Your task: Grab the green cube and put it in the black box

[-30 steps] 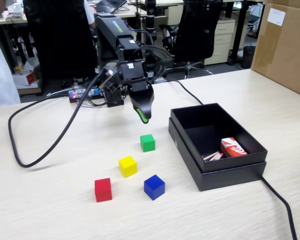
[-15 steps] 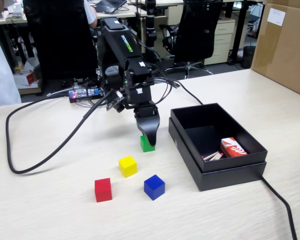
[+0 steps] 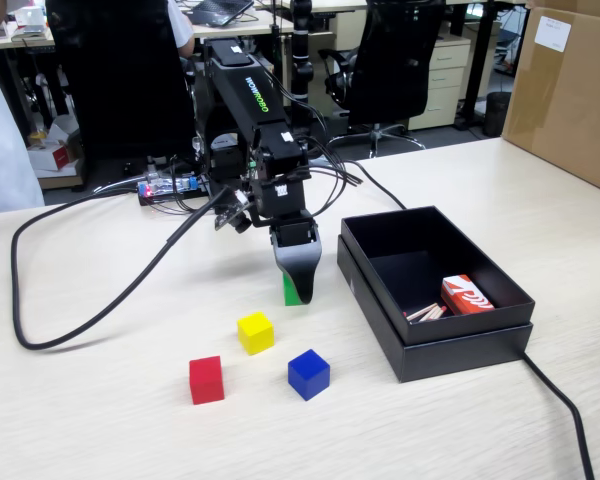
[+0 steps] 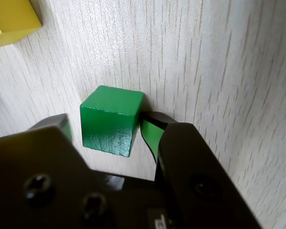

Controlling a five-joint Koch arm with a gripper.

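The green cube [image 4: 109,126] rests on the pale wooden table, between the two jaws of my gripper [image 4: 107,119]. The right jaw's green pad [image 4: 150,136] touches the cube's corner. A thin strip of table shows between the left jaw and the cube, so the gripper is open around it. In the fixed view the gripper [image 3: 298,290] points straight down at the table and hides most of the green cube [image 3: 289,291]. The black box [image 3: 460,350] stands to the right of the gripper, about a hand's width away.
A yellow cube [image 3: 255,332], a red cube [image 3: 206,379] and a blue cube [image 3: 308,374] lie in front of the gripper. The box holds a red-and-white packet [image 3: 466,295] and some sticks. A brown carton [image 3: 570,90] stands far right. Black cables [image 3: 80,300] loop at left.
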